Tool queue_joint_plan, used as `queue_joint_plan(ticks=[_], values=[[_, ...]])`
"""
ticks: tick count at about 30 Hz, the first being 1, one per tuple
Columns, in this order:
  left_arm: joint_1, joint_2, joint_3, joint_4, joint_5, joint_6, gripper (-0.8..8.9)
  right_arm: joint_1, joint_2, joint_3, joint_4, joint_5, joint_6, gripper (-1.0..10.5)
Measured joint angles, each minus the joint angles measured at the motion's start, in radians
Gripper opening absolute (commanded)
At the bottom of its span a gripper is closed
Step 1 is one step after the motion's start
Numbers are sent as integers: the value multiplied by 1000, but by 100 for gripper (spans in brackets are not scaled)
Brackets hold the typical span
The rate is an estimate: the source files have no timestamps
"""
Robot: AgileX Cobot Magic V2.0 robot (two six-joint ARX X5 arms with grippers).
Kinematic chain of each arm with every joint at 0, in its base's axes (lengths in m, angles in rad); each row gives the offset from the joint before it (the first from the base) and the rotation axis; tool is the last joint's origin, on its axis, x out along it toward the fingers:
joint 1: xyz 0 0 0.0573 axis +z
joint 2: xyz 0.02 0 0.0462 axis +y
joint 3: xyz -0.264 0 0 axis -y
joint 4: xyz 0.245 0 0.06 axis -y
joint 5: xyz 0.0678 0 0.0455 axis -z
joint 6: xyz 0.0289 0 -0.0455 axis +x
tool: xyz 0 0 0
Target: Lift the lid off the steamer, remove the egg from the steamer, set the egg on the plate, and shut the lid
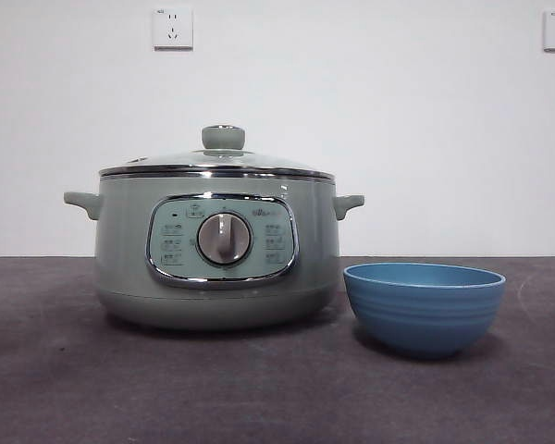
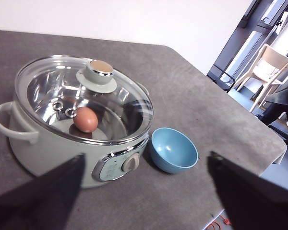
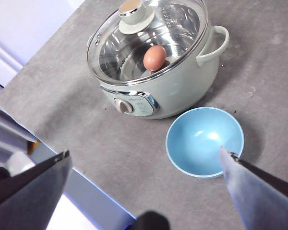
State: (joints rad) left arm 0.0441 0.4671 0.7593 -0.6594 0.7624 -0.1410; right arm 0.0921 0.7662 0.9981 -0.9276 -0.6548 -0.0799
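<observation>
The sage-green steamer (image 1: 217, 245) stands on the dark table with the glass lid (image 1: 217, 159) shut on it. Its pale-green knob (image 1: 223, 137) sits on top. Through the lid, a brown egg (image 2: 85, 119) lies inside the steel pot; it also shows in the right wrist view (image 3: 154, 57). The empty blue plate (image 1: 424, 306), a bowl, stands just right of the steamer. My left gripper (image 2: 146, 187) is open, high above and back from the steamer (image 2: 77, 129). My right gripper (image 3: 146, 165) is open, high up and off to the side of the plate (image 3: 204, 141). Neither arm shows in the front view.
The dark grey table (image 1: 259, 388) has bare room in front of the steamer and plate. The table's edge (image 2: 245, 172) and a chair (image 2: 264, 67) beyond it show in the left wrist view. A white wall with two sockets (image 1: 172, 28) stands behind.
</observation>
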Motion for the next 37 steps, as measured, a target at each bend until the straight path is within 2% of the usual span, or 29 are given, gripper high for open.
queue_joint_plan(ticks=[7,12,19,24,32,37], values=[[-28,104,25,87,0,3,562,0,0,0,0,1,3,643],[-83,245,138,123,-19,21,562,0,2,0,0,1,3,643],[-225,509,352,144,-191,110,562,0,15,0,1,1,3,642],[-330,688,458,228,-288,157,562,0,20,0,1,2,3,633],[-426,932,477,385,-398,186,562,0,21,0,1,1,3,633],[-467,1023,477,460,-492,213,562,0,21,0,1,1,3,633]])
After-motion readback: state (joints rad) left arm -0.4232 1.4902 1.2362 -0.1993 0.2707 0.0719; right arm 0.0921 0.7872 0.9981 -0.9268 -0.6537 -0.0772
